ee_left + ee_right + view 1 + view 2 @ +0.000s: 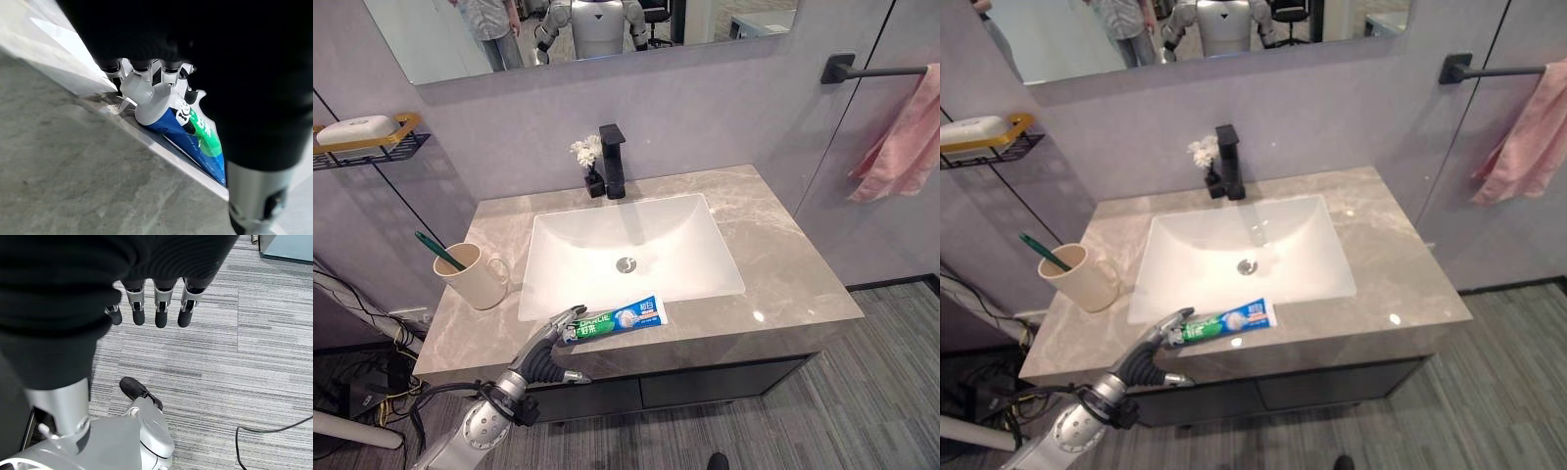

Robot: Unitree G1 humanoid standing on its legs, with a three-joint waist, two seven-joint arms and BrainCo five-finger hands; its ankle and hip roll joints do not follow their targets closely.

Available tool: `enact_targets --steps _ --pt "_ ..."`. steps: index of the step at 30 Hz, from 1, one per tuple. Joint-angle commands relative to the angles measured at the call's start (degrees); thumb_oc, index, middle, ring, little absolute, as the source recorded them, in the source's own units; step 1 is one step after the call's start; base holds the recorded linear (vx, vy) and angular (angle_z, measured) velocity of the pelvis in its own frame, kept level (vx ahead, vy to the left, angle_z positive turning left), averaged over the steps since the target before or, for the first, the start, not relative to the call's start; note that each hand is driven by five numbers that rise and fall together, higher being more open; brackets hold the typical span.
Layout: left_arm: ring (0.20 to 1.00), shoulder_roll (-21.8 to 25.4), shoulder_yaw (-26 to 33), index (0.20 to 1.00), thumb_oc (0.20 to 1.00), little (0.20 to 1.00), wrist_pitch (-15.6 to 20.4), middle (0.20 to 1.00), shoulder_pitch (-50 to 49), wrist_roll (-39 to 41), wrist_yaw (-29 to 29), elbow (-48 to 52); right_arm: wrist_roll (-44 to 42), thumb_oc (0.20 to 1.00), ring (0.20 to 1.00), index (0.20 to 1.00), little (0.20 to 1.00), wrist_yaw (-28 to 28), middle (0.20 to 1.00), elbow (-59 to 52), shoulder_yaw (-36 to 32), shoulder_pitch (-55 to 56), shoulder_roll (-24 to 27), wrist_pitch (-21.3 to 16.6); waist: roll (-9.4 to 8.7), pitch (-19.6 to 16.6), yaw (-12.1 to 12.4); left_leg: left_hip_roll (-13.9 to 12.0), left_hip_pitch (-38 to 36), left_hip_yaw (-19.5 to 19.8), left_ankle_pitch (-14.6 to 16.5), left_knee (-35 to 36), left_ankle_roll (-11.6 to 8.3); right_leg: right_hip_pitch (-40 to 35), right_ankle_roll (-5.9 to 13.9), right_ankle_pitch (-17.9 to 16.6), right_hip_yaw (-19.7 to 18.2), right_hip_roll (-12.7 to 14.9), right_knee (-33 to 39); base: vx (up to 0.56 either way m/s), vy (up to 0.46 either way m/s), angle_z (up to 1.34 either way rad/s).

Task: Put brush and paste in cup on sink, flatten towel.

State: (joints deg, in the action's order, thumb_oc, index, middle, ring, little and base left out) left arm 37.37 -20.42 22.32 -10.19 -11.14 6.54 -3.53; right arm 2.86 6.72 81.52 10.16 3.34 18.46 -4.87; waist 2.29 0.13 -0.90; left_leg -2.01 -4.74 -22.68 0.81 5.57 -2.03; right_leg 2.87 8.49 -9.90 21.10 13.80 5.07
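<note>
Left hand (551, 345): nearest the camera, reaching up from below the front edge of the bench, palm toward the tube; its fingers and thumb are open at the cap end of the paste, as its wrist view shows.
Bench (783, 264): grey marbled top carrying everything; the left hand meets it at the front edge, left of centre.
Sink (636, 240): white basin set in the bench, just beyond the left hand.
Towel (901, 147): pink, bunched on a dark wall bar, far off to the right of the left hand, well apart.
Right hand (146, 308): hangs over the striped floor, fingers straight and relaxed, holding nothing.
Paste (612, 319): blue and green tube lying on the bench's front strip between sink and edge, its cap end at the left hand.
Cup (475, 276): beige mug on the bench, left of and beyond the left hand, near but apart.
Brush (440, 251): green, standing tilted in the cup.
</note>
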Motion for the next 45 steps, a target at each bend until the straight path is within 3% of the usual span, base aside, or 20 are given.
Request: enact_targets --steps 1,2,3,4,5,6,8,9,10,11,14,26,37,42,45 --pt "1.000 0.3 3.9 1.000 1.000 1.000 -1.3 1.000 2.0 0.5 -0.3 1.8 -3.0 1.000 1.000 1.000 1.000 -0.5 1.000 -9.5 0.8 -4.6 2.4 -1.3 -1.41 3.6 -1.2 -0.7 -1.1 4.3 1.9 -0.6 0.16 -3.2 4.64 -0.8 -4.7 0.0 -0.7 -0.02 -0.053 -0.04" --pt "0.849 -0.1 4.1 0.849 0.849 0.849 -1.3 0.849 2.2 0.6 -0.5 0.1 -2.8 1.000 1.000 1.000 1.000 -0.5 1.000 -9.2 1.7 -3.0 1.8 -2.1 -1.93 3.5 -1.8 -0.8 -0.8 4.0 1.5 -0.6 0.01 -2.7 4.40 -0.8 -5.1 -0.2 -0.8 -0.01 -0.064 -0.09" --pt "0.849 -0.6 4.7 0.849 0.849 0.849 -1.5 0.849 2.2 1.7 -0.8 -0.7 -3.5 1.000 1.000 1.000 1.000 -1.0 1.000 -6.3 0.6 -1.6 2.1 -2.3 -2.13 3.6 -2.0 -0.9 -1.0 4.0 1.8 -0.6 0.02 -2.9 4.47 -0.6 -5.0 -0.3 -0.9 -0.01 -0.058 -0.08" --pt "0.677 -0.5 5.1 0.677 0.677 0.677 -1.3 0.677 1.9 2.1 -0.5 -0.3 -3.9 1.000 1.000 1.000 1.000 -1.3 1.000 -4.2 0.3 -1.2 2.1 -2.4 -2.33 3.7 -2.0 -1.0 -1.0 4.0 1.8 -0.6 0.00 -2.9 4.45 -0.5 -5.0 -0.4 -0.9 0.00 -0.056 -0.06" --pt "0.567 -0.5 5.8 0.567 0.567 0.567 -1.6 0.567 1.5 3.3 -0.4 -0.1 -4.0 1.000 1.000 1.000 1.000 -1.5 1.000 -2.7 0.2 -1.4 1.9 -2.6 -2.62 3.7 -2.0 -1.0 -0.8 4.0 1.5 -0.6 -0.02 -2.8 4.29 -0.6 -5.0 -0.4 -0.8 0.00 -0.033 -0.02" --pt "0.567 -0.5 5.8 0.567 0.567 0.567 -1.6 0.567 1.5 3.3 -0.5 -0.1 -4.0 1.000 1.000 1.000 1.000 -1.5 1.000 -2.6 0.2 -1.3 1.9 -2.6 -2.53 3.7 -2.0 -1.1 -1.0 4.0 1.8 -0.6 -0.02 -3.0 4.39 -0.4 -5.0 -0.4 -0.9 0.00 0.000 0.00" --pt "0.423 -0.3 7.3 0.423 0.423 0.423 -1.8 0.423 1.2 4.1 -0.2 1.4 -3.5 1.000 1.000 1.000 1.000 -1.6 1.000 -0.5 0.0 -1.9 1.8 -2.4 -2.66 3.9 -1.9 -1.2 -1.1 4.1 1.8 -0.6 -0.08 -3.1 4.35 -0.2 -4.9 -0.5 -0.9 0.01 -0.008 -0.02" --pt "0.304 0.1 8.1 0.304 0.304 0.304 -2.0 0.304 0.9 3.9 0.4 1.7 -3.2 1.000 1.000 1.000 1.000 -0.9 1.000 -0.9 0.8 -2.7 0.7 -2.9 -2.71 4.1 -1.7 -1.2 -1.1 4.1 1.8 -0.6 -0.08 -3.1 4.29 -0.1 -4.9 -0.6 -0.8 0.00 0.000 0.00" --pt "0.304 0.1 8.1 0.304 0.304 0.304 -2.0 0.304 0.9 3.9 0.4 1.7 -3.2 1.000 1.000 1.000 1.000 -0.9 1.000 -0.9 0.8 -2.7 0.7 -2.9 -2.72 4.1 -1.8 -1.2 -1.1 4.1 1.8 -0.6 -0.08 -3.2 4.29 -0.1 -4.9 -0.6 -0.8 0.00 -0.004 -0.05" --pt "0.200 -0.8 8.6 0.200 0.200 0.200 -2.2 0.200 1.3 4.0 1.7 -0.2 -3.3 1.000 1.000 1.000 1.000 -0.6 1.000 -1.1 1.8 -2.8 -0.6 -3.0 -2.64 4.3 -1.8 -1.3 -1.3 4.0 1.8 -0.6 -0.11 -3.2 4.23 0.0 -5.1 -0.7 -0.8 0.00 0.004 -0.06" --pt "0.200 -1.5 8.0 0.200 0.200 0.200 -2.6 0.200 1.9 4.0 2.0 -1.4 -3.4 1.000 1.000 1.000 1.000 -0.8 1.000 0.1 2.1 -3.2 -1.4 -2.7 -2.50 4.4 -1.7 -1.3 -1.5 3.8 1.9 -0.6 -0.07 -3.3 4.27 0.0 -5.0 -0.7 -0.8 0.00 0.003 -0.14" --pt "0.200 3.4 4.4 0.200 0.200 0.200 -1.4 0.200 2.8 -6.1 0.4 -4.1 -8.0 1.000 1.000 1.000 1.000 -0.8 1.000 0.4 -1.0 -3.0 0.0 -2.9 -2.31 4.2 -2.3 -1.5 -2.1 3.5 2.1 -0.6 -0.20 -3.5 4.28 0.0 -5.6 -0.9 -0.8 0.00 0.000 0.00" --pt "0.200 5.6 6.7 0.200 0.200 0.200 -1.1 0.200 5.1 -9.1 3.7 -5.2 -25.4 1.000 1.000 1.000 1.000 -0.1 1.000 5.0 -18.3 -1.2 6.8 -3.5 -3.25 1.9 -3.2 -1.5 -1.8 4.6 1.9 -0.6 -0.39 -4.0 4.72 -1.1 -4.8 -0.7 -0.8 -0.02 0.003 0.00" --pt "0.200 9.7 10.5 0.200 0.200 0.200 -0.6 0.200 10.0 -14.3 10.9 -3.3 -32.3 1.000 1.000 1.000 1.000 3.0 1.000 -0.9 -25.7 -2.4 13.5 -6.5 -4.44 0.2 -3.9 -1.5 -1.3 4.9 1.6 -0.6 -0.80 -3.8 4.98 -1.8 -4.9 -0.7 -0.7 -0.06 0.008 -0.01" --pt "0.200 10.5 12.2 0.200 0.200 0.200 -0.7 0.200 11.3 -16.3 13.9 -1.8 -32.2 1.000 1.000 1.000 1.000 5.1 1.000 -4.4 -26.4 -3.6 14.8 -7.9 -4.81 -0.5 -3.9 -1.5 -1.4 4.9 1.7 -0.6 -0.85 -3.9 4.98 -1.8 -4.9 -0.5 -0.7 -0.03 0.004 0.00"
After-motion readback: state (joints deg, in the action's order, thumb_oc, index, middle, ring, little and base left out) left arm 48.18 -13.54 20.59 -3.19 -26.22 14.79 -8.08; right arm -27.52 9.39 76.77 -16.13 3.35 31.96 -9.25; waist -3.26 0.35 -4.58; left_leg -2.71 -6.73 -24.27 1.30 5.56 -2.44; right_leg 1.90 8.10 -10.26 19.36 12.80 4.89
